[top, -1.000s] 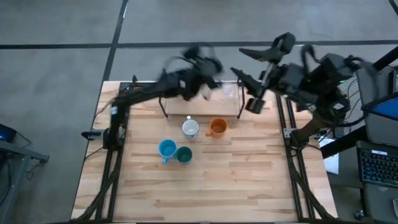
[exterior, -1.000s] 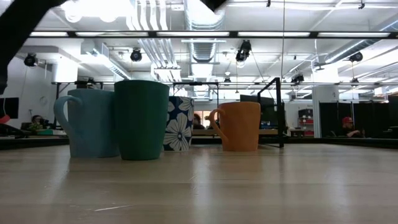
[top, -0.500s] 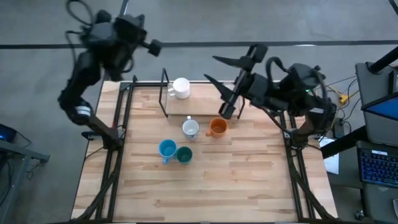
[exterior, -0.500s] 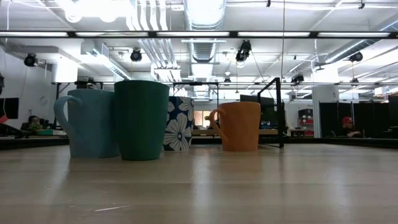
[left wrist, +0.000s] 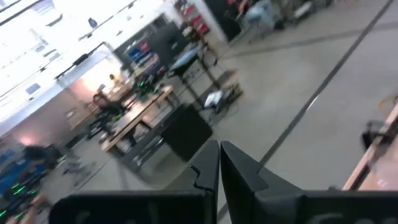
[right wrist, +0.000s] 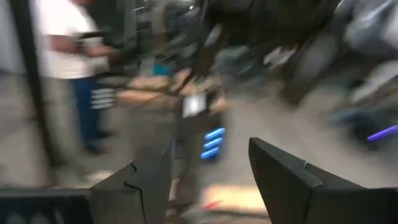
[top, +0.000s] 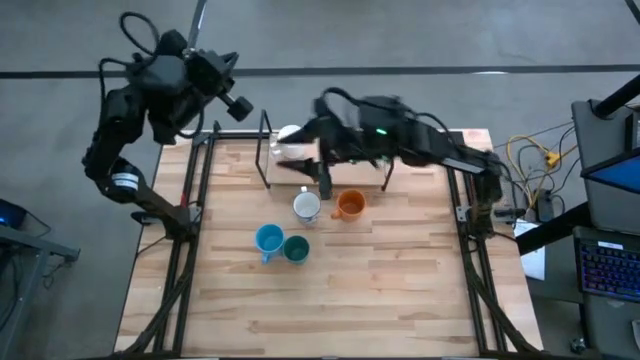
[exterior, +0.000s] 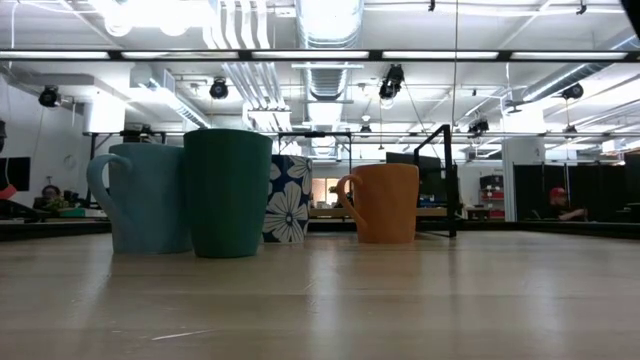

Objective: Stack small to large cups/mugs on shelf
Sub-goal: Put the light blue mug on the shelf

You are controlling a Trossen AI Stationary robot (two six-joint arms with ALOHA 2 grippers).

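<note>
A white cup stands on the left end of the low wooden shelf. In front of the shelf stand a whitish flower-patterned mug, an orange mug, a light blue mug and a teal-green cup. My right gripper is open and empty above the shelf, next to the white cup. My left gripper is shut and empty, raised beyond the table's far left corner. The clear glass is hidden.
The shelf's black wire frame has upright loops at its ends. The near half of the wooden table is bare. People show in the room beyond the table in the right wrist view.
My left gripper has drawn back from the shelf, up and past the table's far left corner, leaving the white cup standing on the shelf's left end. My right gripper has swung from the table's far right toward the left, over the shelf.
</note>
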